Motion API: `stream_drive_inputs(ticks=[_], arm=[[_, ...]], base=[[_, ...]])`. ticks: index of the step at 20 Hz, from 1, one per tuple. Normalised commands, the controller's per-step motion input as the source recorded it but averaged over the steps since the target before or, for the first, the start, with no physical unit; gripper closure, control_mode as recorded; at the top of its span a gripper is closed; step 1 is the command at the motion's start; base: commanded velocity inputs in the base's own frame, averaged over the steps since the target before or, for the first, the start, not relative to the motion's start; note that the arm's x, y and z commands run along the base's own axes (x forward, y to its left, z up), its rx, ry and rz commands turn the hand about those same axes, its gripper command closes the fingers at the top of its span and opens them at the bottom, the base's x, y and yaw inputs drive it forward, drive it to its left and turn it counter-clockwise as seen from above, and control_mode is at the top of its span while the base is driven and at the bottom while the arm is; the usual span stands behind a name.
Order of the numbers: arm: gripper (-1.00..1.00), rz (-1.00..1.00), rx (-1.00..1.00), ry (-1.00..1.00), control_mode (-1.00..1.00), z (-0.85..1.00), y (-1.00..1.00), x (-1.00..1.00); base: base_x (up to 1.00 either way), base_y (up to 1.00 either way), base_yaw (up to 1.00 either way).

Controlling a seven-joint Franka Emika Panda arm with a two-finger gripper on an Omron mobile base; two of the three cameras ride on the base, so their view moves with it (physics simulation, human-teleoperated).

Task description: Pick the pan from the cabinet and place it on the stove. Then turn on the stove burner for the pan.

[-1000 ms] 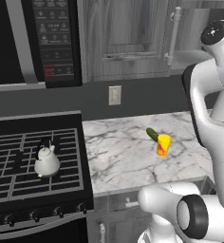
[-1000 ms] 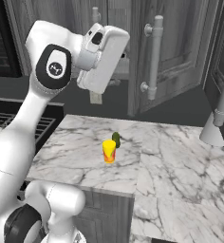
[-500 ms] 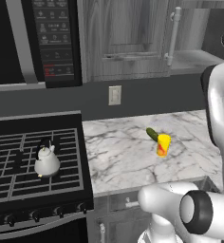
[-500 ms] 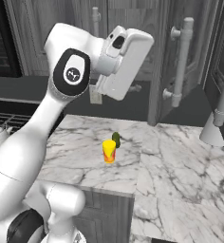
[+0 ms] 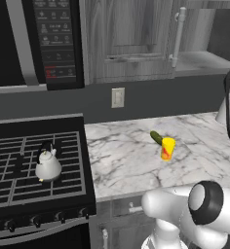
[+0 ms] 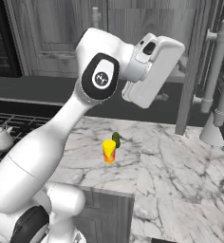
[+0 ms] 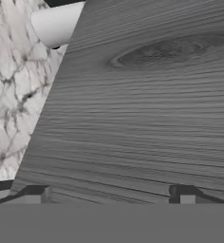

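Hand view: gripper (image 7: 109, 192), its 2 fingers spread wide and holding nothing, faces the grain of a cabinet (image 7: 147, 104) door. Pan is hidden, presumably inside. Best to swing that door fully aside before reaching in.

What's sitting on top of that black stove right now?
A small white kettle stands on the stove's black grates, and nothing else shows on them. The stove's left part runs out of the picture, so I cannot tell what is there.
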Motion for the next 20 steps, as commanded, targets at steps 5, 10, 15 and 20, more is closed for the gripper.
stream_drive_inputs(ticks=[5,10,15,20], arm=[[-1.0,-0.07,0.0,0.07,-1.0,-0.25,-0.46,0.0],[-1.0,-0.05,0.02,0.0,-1.0,-0.19,-0.24,-0.01],[-1.0,-0.03,0.0,-0.01,-1.0,-0.07,0.08,-0.03],[-1.0,-0.04,0.0,-0.05,-1.0,-0.03,0.25,-0.06]], base=[[0.0,0.0,0.0],[0.0,0.0,0.0],[0.0,0.0,0.0],[0.0,0.0,0.0]])
